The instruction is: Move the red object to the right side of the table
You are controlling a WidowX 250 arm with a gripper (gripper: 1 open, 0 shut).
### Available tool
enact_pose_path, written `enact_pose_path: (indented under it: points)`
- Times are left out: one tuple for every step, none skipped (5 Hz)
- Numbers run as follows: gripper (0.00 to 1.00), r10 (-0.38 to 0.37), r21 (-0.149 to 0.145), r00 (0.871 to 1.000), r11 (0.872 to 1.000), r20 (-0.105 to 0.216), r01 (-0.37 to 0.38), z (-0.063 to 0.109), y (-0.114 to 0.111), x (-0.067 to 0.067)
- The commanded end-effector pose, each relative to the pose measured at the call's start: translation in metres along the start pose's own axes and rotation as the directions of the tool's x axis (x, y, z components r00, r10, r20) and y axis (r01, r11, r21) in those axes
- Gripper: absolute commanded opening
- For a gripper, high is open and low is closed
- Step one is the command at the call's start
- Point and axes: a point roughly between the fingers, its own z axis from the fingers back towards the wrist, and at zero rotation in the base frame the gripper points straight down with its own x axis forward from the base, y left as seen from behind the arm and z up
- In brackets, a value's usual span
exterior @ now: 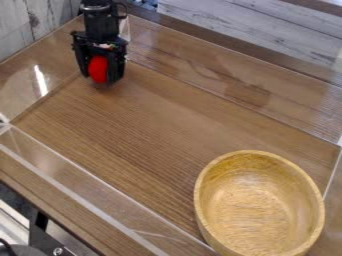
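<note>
The red object (99,68) is small and glossy, and it sits between the two black fingers of my gripper (100,70) at the far left of the table (160,120). The gripper points almost straight down, its fingers flank the red object on both sides, and it appears shut on it. The object's lower end shows just below the fingertips, close above the wood surface. Whether it touches the tabletop cannot be told.
A round light wooden bowl (261,205) stands at the near right corner. Low clear acrylic walls (54,165) edge the tabletop along the near left and far sides. Bare wood lies between the gripper and the bowl.
</note>
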Motion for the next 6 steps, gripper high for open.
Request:
enact_pose_path:
  points:
    - [1.0, 0.013, 0.03, 0.996, 0.999, 0.087, -0.015, 0.026, 0.006, 0.012]
    - [0.0, 0.018, 0.014, 0.997, 1.0, 0.077, -0.019, 0.012, 0.01, 0.022]
    - [0.0, -0.033, -0.009, 0.992, 0.999, 0.119, 0.034, 0.04, -0.007, 0.024]
    - [0.0, -0.03, -0.036, 0.986, 0.999, 0.166, 0.037, 0.07, -0.025, 0.021]
    - [0.0, -0.047, -0.068, 0.979, 0.996, 0.197, 0.062, 0.093, -0.053, 0.018]
    - [0.0, -0.066, -0.085, 0.976, 0.993, 0.209, 0.085, 0.106, -0.081, 0.016]
